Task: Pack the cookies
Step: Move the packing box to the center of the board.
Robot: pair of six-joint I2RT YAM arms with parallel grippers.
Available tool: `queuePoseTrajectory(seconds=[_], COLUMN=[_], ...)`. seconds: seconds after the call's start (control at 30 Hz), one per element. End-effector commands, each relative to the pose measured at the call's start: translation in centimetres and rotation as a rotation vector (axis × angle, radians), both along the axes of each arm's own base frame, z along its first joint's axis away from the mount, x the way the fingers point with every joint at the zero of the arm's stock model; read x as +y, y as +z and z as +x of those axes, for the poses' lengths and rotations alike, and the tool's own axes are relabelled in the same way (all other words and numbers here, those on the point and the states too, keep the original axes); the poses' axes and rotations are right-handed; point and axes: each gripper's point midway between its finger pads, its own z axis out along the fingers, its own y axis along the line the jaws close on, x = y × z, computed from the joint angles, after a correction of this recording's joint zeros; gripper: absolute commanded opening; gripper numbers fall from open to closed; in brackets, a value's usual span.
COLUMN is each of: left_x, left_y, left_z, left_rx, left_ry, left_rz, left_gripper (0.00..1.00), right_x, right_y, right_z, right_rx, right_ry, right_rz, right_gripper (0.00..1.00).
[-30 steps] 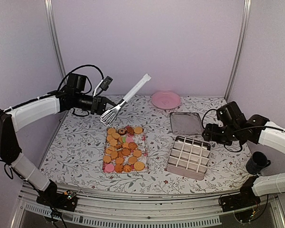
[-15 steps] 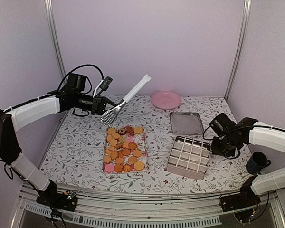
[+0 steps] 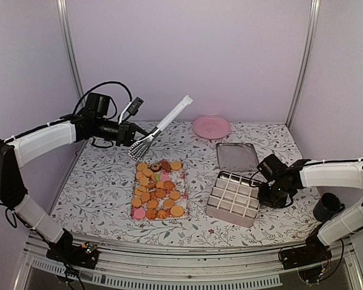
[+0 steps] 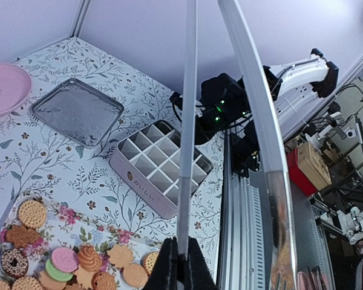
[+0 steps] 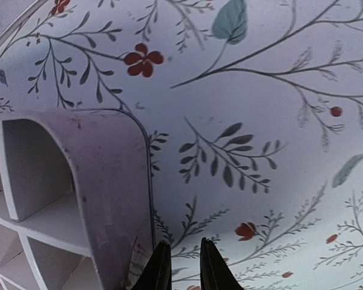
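The left gripper (image 4: 180, 261) is clamped tight on a pair of tongs (image 3: 163, 124), pinching them near the scoop end so that the long handle slants up and away toward the back wall. The scoop end hangs in the air just past the far left corner of the cookies (image 3: 159, 190), clear of them.

The cookies lie flat in a crowded rectangular patch on a tray (image 3: 183, 176) in the middle of the table (image 3: 97, 181). The patch's long side runs from the near edge toward the back. Most are golden-orange, with a pink one at the near end and another toward the far end. None is in the box (image 3: 236, 194) yet.

The left arm is plainly the nearer one. The cookies sit below the tongs and toward the near edge, so reaching them likely calls for a short drop and a pull inward.

The box, divided into small cells, stands just right of the cookies, with its lid (image 3: 236, 157) behind it. The right gripper (image 5: 184, 263) is low at the box's right corner, its fingers nearly together. They do not pinch the wall.
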Motion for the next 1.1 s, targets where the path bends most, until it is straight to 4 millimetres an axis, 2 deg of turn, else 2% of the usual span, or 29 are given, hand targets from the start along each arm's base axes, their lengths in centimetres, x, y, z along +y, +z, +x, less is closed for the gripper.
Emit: queuePoseTrajectory(seconds=[0.0,0.17,0.3,0.43,0.5,0.57,0.63,0.67,0.7,0.77,0.87,0.9,0.93,0.97,1.07], left_x=[0.3,0.3,0.4,0.3,0.3,0.3,0.3,0.3,0.3,0.3,0.1,0.0,-0.1,-0.3,-0.9], left_y=[2.4,2.1,1.7,1.2,1.1,0.9,0.8,0.8,0.8,0.9,1.0,1.0,0.9,0.8,0.3], left_z=[0.0,0.2,0.3,0.1,-0.1,-0.2,-0.3,-0.4,-0.5,-0.7,-1.2,-1.5,-1.7,-2.0,-2.8], left_rx=[-0.089,-0.093,-0.088,-0.076,-0.071,-0.067,-0.061,-0.058,-0.057,-0.054,-0.042,-0.036,-0.03,-0.025,-0.012], left_ry=[0.001,0.002,0.0,-0.013,-0.02,-0.024,-0.029,-0.032,-0.034,-0.041,-0.068,-0.081,-0.093,-0.103,-0.132], left_rz=[-0.02,-0.009,-0.001,0.003,0.003,0.004,0.003,0.003,0.002,-0.002,-0.019,-0.025,-0.029,-0.033,-0.035], left_gripper=[0.0,0.0,0.0,0.0,0.0,0.0,0.0,0.0,0.0,0.0,0.0,0.0,0.0,0.0,0.0], right_x=[5.1,8.9,11.0,13.0,14.2,14.8,14.2,13.8,13.6,13.7,16.1,17.2,18.0,18.7,21.2], right_y=[0.8,1.7,1.8,3.3,4.1,4.6,5.5,6.7,8.8,13.2,20.5,23.0,25.9,27.5,30.2], right_z=[3.7,6.7,8.8,10.6,11.2,11.5,12.0,12.4,12.7,12.9,11.1,9.9,8.9,7.8,6.0], right_rx=[-0.07,-0.102,-0.12,-0.202,-0.231,-0.246,-0.261,-0.288,-0.342,-0.461,-0.694,-0.783,-0.899,-0.953,-0.983], right_ry=[0.036,0.07,0.14,0.272,0.346,0.41,0.423,0.422,0.427,0.453,0.593,0.662,0.721,0.772,0.905], right_rz=[0.189,0.239,0.227,0.25,0.271,0.263,0.206,0.187,0.186,0.224,0.433,0.53,0.622,0.695,0.855], right_gripper=[0.15,0.14,0.16,0.31,0.36,0.36,0.38,0.4,0.44,0.6,0.94,1.0,0.99,0.99,0.99])
